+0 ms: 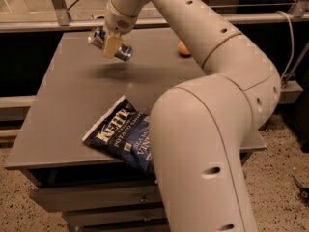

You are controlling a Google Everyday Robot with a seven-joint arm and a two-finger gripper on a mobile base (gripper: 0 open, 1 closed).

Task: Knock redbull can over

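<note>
Camera view, single. Items counted:

Gripper point(112, 50), one: at the far left part of the table point(63, 105), jaws closed across the middle of the redbull can point(124, 52).

Redbull can, one: silver and blue, held roughly on its side, ends sticking out either side of the tan fingers point(112, 45); apparently off the tabletop, its shadow on the surface just below.

Chip bag point(118, 134), one: dark blue, lying flat near the front edge, well apart from the can.

Orange round object point(183, 48), one: far right, partly behind the arm point(207, 129).

Drawer fronts point(96, 197), at least two, under the tabletop.
</note>
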